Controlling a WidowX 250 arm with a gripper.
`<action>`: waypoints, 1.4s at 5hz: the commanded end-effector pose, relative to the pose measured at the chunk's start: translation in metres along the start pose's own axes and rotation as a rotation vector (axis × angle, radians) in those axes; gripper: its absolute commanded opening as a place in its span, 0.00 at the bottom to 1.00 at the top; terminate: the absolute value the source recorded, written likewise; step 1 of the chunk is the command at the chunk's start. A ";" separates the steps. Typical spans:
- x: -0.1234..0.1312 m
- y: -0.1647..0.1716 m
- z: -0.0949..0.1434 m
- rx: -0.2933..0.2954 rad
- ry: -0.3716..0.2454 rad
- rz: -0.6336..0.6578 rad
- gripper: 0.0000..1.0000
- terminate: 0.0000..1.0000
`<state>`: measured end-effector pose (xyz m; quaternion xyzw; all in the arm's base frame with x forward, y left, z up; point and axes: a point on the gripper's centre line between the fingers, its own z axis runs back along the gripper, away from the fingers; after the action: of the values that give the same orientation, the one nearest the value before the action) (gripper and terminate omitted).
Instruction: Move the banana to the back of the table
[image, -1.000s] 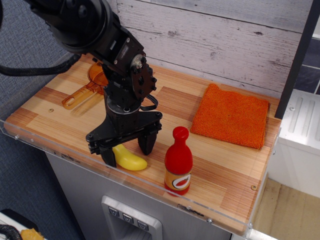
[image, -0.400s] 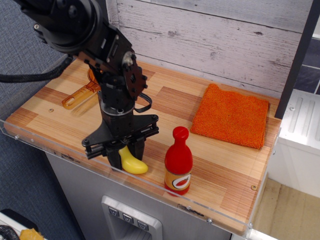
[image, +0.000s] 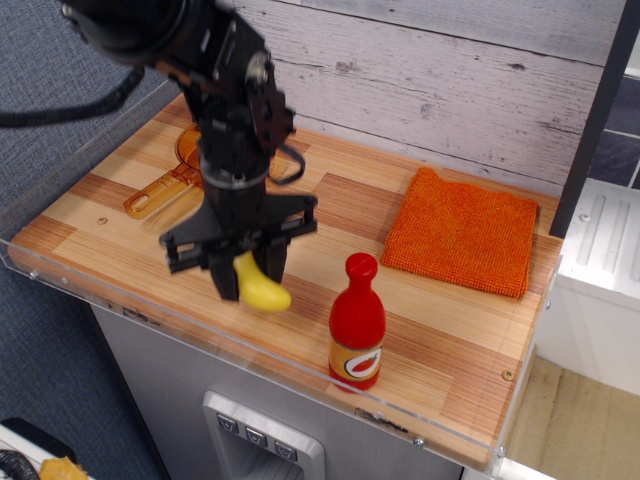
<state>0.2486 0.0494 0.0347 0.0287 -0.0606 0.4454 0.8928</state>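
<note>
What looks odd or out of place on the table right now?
Nothing stands out. The bottle is upright, the cloth lies flat, nothing spilled. The banana hangs tilted in the gripper, off the table.

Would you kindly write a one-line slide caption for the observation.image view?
Gripper shut on the banana, lifted above the table near the red bottle.
</note>
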 end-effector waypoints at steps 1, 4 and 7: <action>0.029 -0.021 0.034 -0.030 -0.079 -0.029 0.00 0.00; 0.064 -0.034 0.039 -0.049 -0.115 -0.035 0.00 0.00; 0.089 -0.081 0.028 -0.075 -0.121 -0.092 0.00 0.00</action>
<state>0.3550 0.0739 0.0543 0.0302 -0.1060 0.3976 0.9109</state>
